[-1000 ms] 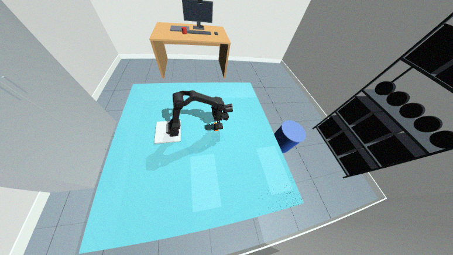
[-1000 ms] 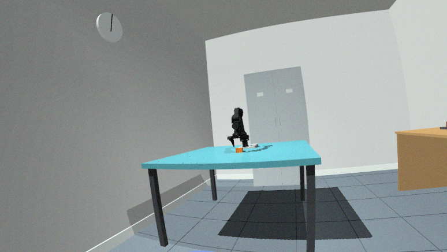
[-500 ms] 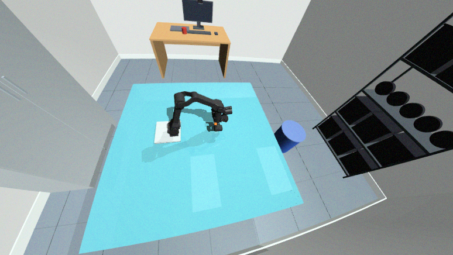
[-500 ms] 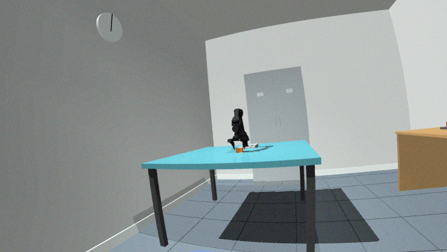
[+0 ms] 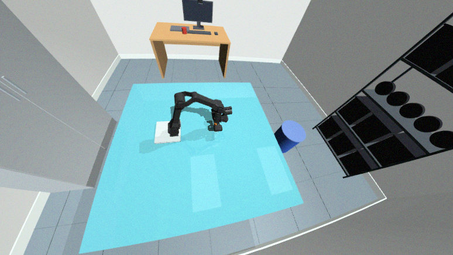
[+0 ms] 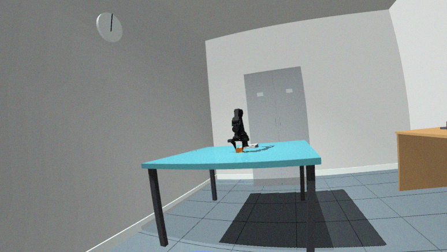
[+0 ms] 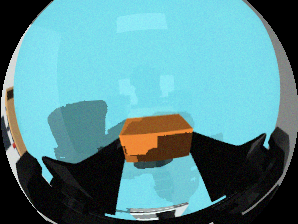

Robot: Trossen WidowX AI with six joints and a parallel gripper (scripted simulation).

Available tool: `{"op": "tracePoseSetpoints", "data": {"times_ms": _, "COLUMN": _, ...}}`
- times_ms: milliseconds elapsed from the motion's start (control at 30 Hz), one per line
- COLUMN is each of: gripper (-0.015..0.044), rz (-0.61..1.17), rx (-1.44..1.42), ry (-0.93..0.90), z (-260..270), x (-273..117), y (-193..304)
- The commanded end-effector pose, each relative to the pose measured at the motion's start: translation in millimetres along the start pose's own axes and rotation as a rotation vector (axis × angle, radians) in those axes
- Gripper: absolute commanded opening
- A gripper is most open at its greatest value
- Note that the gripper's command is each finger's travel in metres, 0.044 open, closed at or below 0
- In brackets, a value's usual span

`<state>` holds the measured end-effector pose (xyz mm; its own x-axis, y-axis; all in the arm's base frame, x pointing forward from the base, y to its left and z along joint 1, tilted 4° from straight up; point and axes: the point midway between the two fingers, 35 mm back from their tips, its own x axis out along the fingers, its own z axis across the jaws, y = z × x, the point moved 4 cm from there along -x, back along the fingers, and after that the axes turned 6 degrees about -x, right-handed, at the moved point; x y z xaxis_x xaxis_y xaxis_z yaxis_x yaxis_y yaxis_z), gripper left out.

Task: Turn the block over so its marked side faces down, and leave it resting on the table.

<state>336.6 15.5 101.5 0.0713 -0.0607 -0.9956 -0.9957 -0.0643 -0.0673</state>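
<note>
Honestly, the gripper [image 5: 215,126] [image 6: 238,148] [image 7: 156,137], about two-thirds open, has the block [image 6: 239,149] [image 7: 156,139] pinched; turning it too low could jam a corner into the table [image 5: 151,189] [image 6: 231,163] [image 7: 150,55].

Apparently all-black, chunky-jointed arm [image 5: 204,99] [image 6: 237,123].

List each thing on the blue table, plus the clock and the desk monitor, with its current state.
Tool: shut on the orange block, one finger on each side.
Orange block: gripped; marked side not identifiable.
Arm: bent over, reaching down to the block.
White base plate: flat on the table, under the arm's foot.
Clock: on the wall; time unclear.
Monitor: upright, screen dark.
</note>
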Motion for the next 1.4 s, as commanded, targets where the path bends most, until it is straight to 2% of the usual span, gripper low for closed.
{"op": "tracePoseSetpoints", "data": {"times_ms": 0, "gripper": 0.0222, "rz": 0.001, "rx": -0.005, "ry": -0.001, "z": 0.1, "x": 0.6, "y": 0.0}}
{"op": "tracePoseSetpoints", "data": {"times_ms": 300, "gripper": 0.0162, "rz": 0.001, "rx": -0.005, "ry": -0.001, "z": 0.1, "x": 0.6, "y": 0.0}}
{"op": "tracePoseSetpoints", "data": {"times_ms": 500, "gripper": 0.0005, "rz": 0.000, "rx": -0.004, "ry": -0.001, "z": 0.1, "x": -25.6, "y": -0.3}}
{"op": "tracePoseSetpoints", "data": {"times_ms": 700, "gripper": 0.0000, "rz": -0.023, "rx": -0.005, "ry": 0.001, "z": 0.3, "x": -28.3, "y": 0.4}}
{"op": "tracePoseSetpoints", "data": {"times_ms": 1367, "gripper": 0.0000, "rz": -0.337, "rx": -0.009, "ry": 0.034, "z": 2.3, "x": -16.3, "y": 12.3}}
